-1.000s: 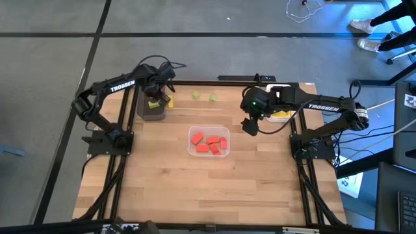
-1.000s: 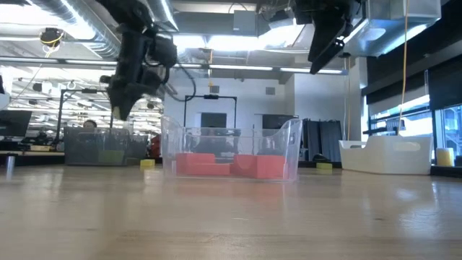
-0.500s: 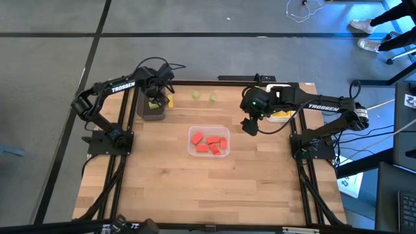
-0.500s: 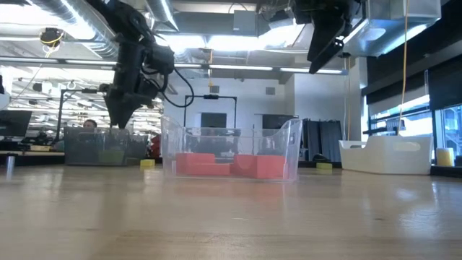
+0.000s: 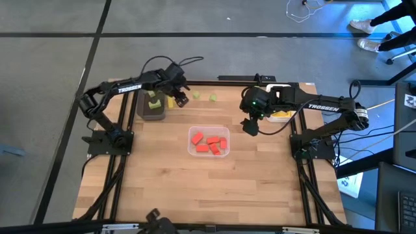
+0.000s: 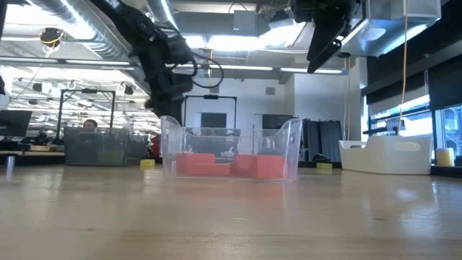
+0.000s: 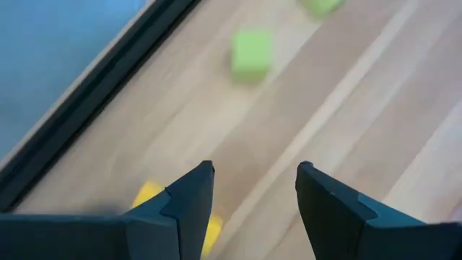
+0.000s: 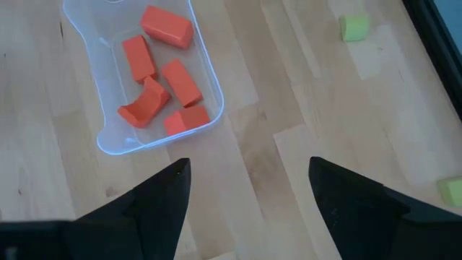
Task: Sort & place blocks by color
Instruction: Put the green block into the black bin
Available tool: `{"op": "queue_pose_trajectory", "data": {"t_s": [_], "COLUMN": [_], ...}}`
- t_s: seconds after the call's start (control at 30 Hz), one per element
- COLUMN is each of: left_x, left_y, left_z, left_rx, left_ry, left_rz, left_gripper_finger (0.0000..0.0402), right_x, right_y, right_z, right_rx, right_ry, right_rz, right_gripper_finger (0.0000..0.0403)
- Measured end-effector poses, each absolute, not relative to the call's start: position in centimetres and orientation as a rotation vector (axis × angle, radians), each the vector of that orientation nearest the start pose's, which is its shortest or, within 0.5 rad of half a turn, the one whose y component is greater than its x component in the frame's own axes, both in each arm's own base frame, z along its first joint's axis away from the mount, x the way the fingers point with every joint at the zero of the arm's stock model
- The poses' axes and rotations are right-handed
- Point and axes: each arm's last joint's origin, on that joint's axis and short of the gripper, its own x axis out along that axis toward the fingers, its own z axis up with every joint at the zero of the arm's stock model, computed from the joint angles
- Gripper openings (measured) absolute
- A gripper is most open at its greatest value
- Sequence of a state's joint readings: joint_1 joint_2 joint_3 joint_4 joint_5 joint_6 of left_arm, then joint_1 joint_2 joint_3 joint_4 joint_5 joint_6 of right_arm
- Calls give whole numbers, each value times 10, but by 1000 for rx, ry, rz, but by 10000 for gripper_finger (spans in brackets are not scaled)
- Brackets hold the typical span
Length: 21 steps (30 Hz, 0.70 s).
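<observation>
Two light green blocks [image 5: 196, 95] [image 5: 212, 97] lie on the table near its far edge, and a yellow block [image 5: 171, 102] lies beside the dark grey tray [image 5: 153, 112], which holds green blocks [image 5: 154, 103]. Red blocks [image 5: 209, 142] fill the clear tray [image 5: 192, 151] at mid-table. My left gripper [image 5: 182, 99] hovers open between the grey tray and the green blocks. In its wrist view the nearer green block [image 7: 251, 54] lies ahead of the open fingers [image 7: 254, 170], and the yellow block [image 7: 148, 195] is half hidden behind one finger. My right gripper [image 5: 249, 127] hangs open, high, to the right of the clear tray [image 8: 209, 87].
A white tray [image 5: 278, 114] with yellow pieces stands at the far right behind my right arm. In the right wrist view two green blocks [image 8: 354, 27] [image 8: 451, 189] lie on bare wood to the right of the clear tray. The near half of the table is open wood.
My left gripper has left the place above the dark grey tray and gone toward the table's right, toward the loose green blocks, sinking a little and swinging its fingers more toward the right. My right arm has kept still.
</observation>
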<state>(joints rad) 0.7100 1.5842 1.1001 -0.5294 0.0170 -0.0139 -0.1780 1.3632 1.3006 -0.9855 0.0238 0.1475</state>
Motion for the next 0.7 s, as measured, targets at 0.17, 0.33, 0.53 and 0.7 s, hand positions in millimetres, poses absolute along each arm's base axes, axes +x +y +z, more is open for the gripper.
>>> {"op": "queue_pose_trajectory", "data": {"t_s": [0.17, 0.33, 0.53, 0.7], "left_x": [264, 279, 290, 292], "left_y": [214, 219, 223, 228], "left_z": [207, 193, 176, 167], "left_rx": [-340, -308, -259, -245], "left_ry": [897, 859, 864, 871], "left_rz": [529, 524, 596, 632], "left_gripper_finger": [185, 185, 186, 186], "right_x": [258, 259, 260, 260], "right_y": [-47, -47, -48, -48], "right_z": [323, 323, 324, 324], "right_rx": [214, 214, 212, 213], "right_ry": [1029, 1018, 1004, 1004], "right_rz": [-260, -261, -259, -260], "right_gripper_finger": [281, 281, 281, 281]}}
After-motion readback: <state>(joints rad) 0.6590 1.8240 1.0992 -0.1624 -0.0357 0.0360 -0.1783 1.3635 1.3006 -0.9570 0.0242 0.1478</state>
